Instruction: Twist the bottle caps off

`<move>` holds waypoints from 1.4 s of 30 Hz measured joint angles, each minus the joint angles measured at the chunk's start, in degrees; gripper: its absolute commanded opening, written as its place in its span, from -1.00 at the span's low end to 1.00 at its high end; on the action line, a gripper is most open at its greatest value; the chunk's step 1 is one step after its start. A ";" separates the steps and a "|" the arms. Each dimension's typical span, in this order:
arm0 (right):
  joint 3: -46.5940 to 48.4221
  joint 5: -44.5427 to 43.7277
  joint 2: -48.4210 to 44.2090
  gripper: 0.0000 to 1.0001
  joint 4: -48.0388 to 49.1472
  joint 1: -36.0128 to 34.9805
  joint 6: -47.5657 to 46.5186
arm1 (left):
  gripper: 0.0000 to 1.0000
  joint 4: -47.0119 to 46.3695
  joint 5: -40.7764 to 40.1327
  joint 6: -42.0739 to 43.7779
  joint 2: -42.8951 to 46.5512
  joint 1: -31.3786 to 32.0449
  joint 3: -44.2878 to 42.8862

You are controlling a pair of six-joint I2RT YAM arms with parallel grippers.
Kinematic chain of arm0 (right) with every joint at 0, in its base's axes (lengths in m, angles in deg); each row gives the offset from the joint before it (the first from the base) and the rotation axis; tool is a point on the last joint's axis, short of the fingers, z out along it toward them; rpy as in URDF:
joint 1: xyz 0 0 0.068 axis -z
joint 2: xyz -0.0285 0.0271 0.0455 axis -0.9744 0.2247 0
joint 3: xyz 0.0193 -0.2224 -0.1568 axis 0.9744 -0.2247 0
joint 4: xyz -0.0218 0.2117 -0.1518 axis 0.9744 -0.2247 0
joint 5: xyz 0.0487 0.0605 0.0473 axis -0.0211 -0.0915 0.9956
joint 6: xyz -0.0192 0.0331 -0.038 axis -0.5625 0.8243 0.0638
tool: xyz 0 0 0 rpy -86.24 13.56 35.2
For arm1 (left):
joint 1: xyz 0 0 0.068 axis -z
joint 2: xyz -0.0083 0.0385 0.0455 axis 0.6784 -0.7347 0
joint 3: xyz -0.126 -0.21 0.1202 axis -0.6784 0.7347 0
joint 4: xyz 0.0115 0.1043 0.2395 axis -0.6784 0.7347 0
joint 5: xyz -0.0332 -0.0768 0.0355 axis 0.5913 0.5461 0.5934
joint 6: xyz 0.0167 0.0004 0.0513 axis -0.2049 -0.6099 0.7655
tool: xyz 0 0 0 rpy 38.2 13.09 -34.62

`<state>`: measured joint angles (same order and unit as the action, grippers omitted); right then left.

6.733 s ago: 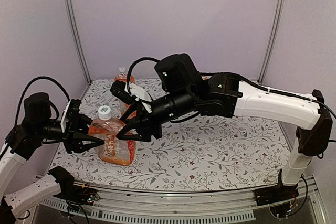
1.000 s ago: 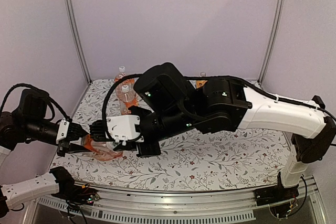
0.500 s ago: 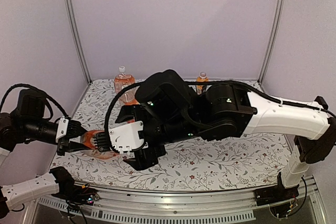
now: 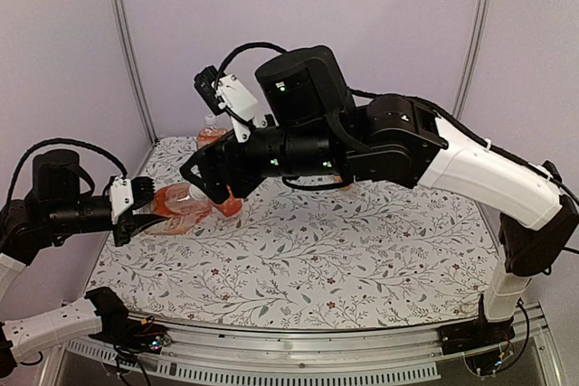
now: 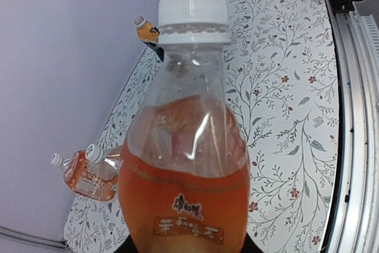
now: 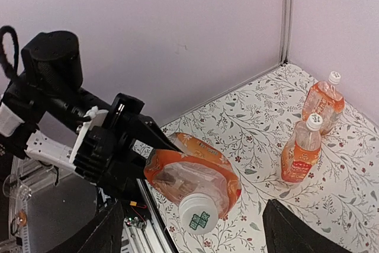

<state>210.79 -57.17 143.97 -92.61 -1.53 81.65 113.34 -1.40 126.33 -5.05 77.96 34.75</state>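
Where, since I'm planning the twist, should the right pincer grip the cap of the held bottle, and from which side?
Probably across the round side wall of the cap, one finger each side, coming end-on along the bottle. The left pincer holds the body with the cap pointing away from it, toward the open right pincer, so the cap is free all round.

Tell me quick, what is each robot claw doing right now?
Left gripper: shut on the orange-drink bottle.
Right gripper: open, holding nothing.
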 measured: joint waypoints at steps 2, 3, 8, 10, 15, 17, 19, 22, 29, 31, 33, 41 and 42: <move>1.44 -0.35 1.44 0.61 -0.24 1.01 5.99 | -0.92 -0.85 -0.68 -0.24 0.00 0.00 0.11; 2.21 -0.61 2.43 0.60 -0.57 1.40 8.50 | -0.92 -1.11 -0.87 -0.35 0.00 0.00 0.20; 3.67 -0.68 6.03 0.31 -2.29 1.62 15.28 | -0.92 -1.66 -1.66 -0.39 0.04 0.00 0.55; 4.02 -0.35 6.97 0.20 -2.91 1.62 16.74 | -0.92 -1.81 -1.70 -0.39 0.09 0.00 0.57; 4.31 0.63 7.63 -0.19 -3.67 1.68 18.64 | -0.92 -2.01 -1.90 -0.35 0.42 0.00 0.57; 4.31 1.14 7.63 -0.43 -3.93 1.70 19.15 | -0.92 -2.21 -2.03 -0.33 0.42 0.00 0.59; 4.31 1.42 7.63 -0.69 -4.22 1.75 19.85 | -0.92 -2.25 -2.03 -0.26 0.42 0.00 0.59; 4.31 1.62 7.63 -0.90 -4.52 1.88 20.00 | -0.92 -2.32 -2.19 -0.15 0.42 0.00 0.70; 4.31 2.91 7.63 -1.00 -4.76 2.14 17.88 | -0.93 -2.47 -2.03 -0.09 0.44 0.00 0.90; 4.26 4.90 7.63 -1.00 -4.81 2.38 15.32 | -0.93 -2.14 -1.81 0.04 0.61 0.00 0.90; 3.80 7.26 7.52 -1.00 -4.94 2.58 11.78 | -0.94 -1.18 -1.11 0.28 0.72 0.00 0.90; -5.53 12.48 3.02 -1.00 -6.43 -2.29 -19.02 | -0.93 11.21 12.15 4.83 0.66 0.00 0.28; -6.12 12.20 2.62 -1.00 -6.51 -3.28 -22.91 | -0.93 12.66 14.01 5.51 0.66 0.00 0.26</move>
<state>204.67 -44.98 146.60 -99.12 -4.81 58.74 126.00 12.61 131.84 -4.40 77.96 35.01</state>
